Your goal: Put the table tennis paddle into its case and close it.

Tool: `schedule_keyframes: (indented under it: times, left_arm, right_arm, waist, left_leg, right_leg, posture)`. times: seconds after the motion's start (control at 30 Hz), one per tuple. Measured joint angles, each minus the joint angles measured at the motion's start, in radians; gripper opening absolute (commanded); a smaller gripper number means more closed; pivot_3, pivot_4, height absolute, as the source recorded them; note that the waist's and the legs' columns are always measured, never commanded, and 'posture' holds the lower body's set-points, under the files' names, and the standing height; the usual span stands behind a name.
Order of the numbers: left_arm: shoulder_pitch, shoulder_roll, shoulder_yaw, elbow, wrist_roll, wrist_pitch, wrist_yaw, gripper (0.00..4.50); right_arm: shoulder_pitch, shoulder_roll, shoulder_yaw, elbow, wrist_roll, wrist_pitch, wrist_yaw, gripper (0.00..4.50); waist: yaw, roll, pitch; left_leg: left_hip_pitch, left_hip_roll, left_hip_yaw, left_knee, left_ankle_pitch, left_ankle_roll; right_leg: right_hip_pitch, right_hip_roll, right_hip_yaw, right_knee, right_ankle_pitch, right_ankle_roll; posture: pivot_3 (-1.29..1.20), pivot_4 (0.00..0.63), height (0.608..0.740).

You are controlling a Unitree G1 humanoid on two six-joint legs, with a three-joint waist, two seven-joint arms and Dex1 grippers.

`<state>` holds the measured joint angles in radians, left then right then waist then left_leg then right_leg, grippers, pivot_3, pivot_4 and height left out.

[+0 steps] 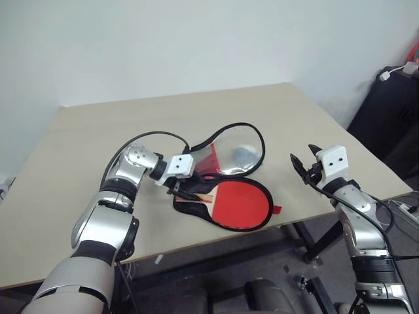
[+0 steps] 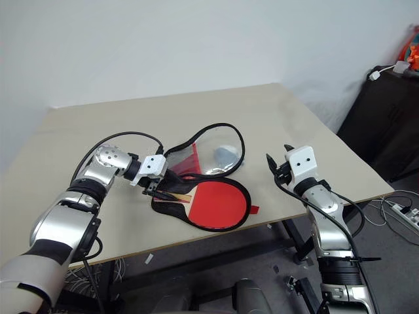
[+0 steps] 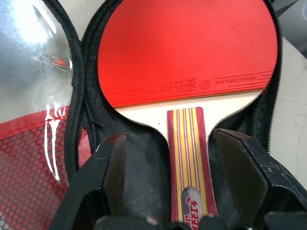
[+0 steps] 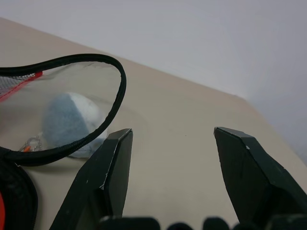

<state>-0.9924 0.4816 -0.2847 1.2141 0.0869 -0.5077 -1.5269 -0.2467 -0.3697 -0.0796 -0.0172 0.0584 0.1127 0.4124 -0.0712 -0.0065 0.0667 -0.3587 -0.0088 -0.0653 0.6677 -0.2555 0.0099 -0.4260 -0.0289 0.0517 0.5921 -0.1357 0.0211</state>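
With the table tennis paddle (image 3: 187, 52) lying flat in the open case (image 1: 226, 226) near the bench (image 1: 85, 144) edge, my left hand (image 3: 168, 191) straddles its handle with fingers parted, gripping nothing, my right hand (image 1: 308, 171) hangs open and empty, and I'd pinch the floppy clear flap (image 1: 232, 147) by its stiffer zipper rim.

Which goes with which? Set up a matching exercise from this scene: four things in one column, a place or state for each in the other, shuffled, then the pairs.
Things
1. table tennis paddle
2. clear flap of the case
3. left gripper
4. right gripper

Places or states
A. open, in the air beside the case, holding nothing
B. lying red face up in the black half of the case
C. raised, standing up from the table
D. open, fingers either side of the wooden handle

Pairs: 1-B, 2-C, 3-D, 4-A
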Motion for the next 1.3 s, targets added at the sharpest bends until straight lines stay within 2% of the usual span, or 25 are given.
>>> schedule_keyframes:
  times: [0.27,0.57,0.7,0.87,1.03,1.13,1.3]
  left_arm:
    - [-0.003,-0.028,0.049,0.001,-0.008,0.02,0.048,3.03]
    - [-0.079,-0.085,0.246,0.021,-0.095,0.219,0.421,3.03]
    - [-0.066,-0.088,0.335,0.017,-0.134,0.289,0.618,3.03]
    - [0.028,-0.087,0.367,-0.042,-0.143,0.319,0.726,3.03]
    - [0.154,-0.083,0.389,-0.202,-0.168,0.388,0.791,3.03]
    - [0.241,-0.072,0.395,-0.327,-0.185,0.457,0.81,3.03]
    - [0.302,-0.064,0.4,-0.445,-0.207,0.536,0.828,3.03]
  right_arm:
    - [-0.002,0.0,0.006,0.001,0.0,0.0,0.002,2.94]
    - [-0.025,-0.001,0.03,0.005,0.06,0.068,0.079,2.94]
    - [-0.112,-0.002,0.036,0.066,0.069,0.174,0.091,2.94]
    - [-0.2,0.012,0.032,0.142,0.11,0.254,0.109,2.94]
    - [-0.314,0.037,0.023,0.256,0.168,0.314,0.141,2.94]
    - [-0.408,0.048,0.007,0.374,0.202,0.35,0.16,2.94]
    - [-0.551,0.075,-0.028,0.573,0.246,0.392,0.174,2.94]
  waist:
    - [0.0,0.0,0.0]
    - [-0.001,0.0,0.0]
    - [-0.004,0.0,0.0]
    - [-0.004,0.0,0.0]
    - [-0.005,0.0,0.0]
    - [-0.005,0.0,0.0]
    - [-0.005,0.0,0.0]
  left_leg:
    - [0.0,0.0,0.0,0.0,0.0,0.0]
    - [0.001,0.0,0.0,0.001,0.0,0.0]
    - [0.002,0.0,0.0,0.001,0.0,0.0]
    - [0.002,0.0,0.0,0.001,0.0,0.0]
    - [0.002,0.0,0.001,0.001,0.0,0.0]
    - [0.002,0.0,0.001,0.001,0.0,0.0]
    - [0.002,0.001,0.001,0.001,0.0,0.0]
  right_leg:
    - [0.0,0.0,0.001,0.0,0.0,0.0]
    - [0.001,0.001,0.001,0.0,0.001,0.002]
    - [0.001,0.001,0.002,0.0,0.002,0.003]
    - [0.001,0.002,0.003,0.0,0.002,0.003]
    - [0.001,0.002,0.004,0.0,0.002,0.003]
    - [0.001,0.002,0.004,0.0,0.003,0.004]
    - [0.001,0.005,0.006,0.0,0.003,0.003]
  posture:
    - [0.0,0.0,0.74]
    - [0.0,0.0,0.74]
    - [0.0,0.0,0.74]
    - [0.0,0.0,0.74]
    - [0.0,0.0,0.74]
    - [0.0,0.0,0.74]
    - [0.0,0.0,0.74]
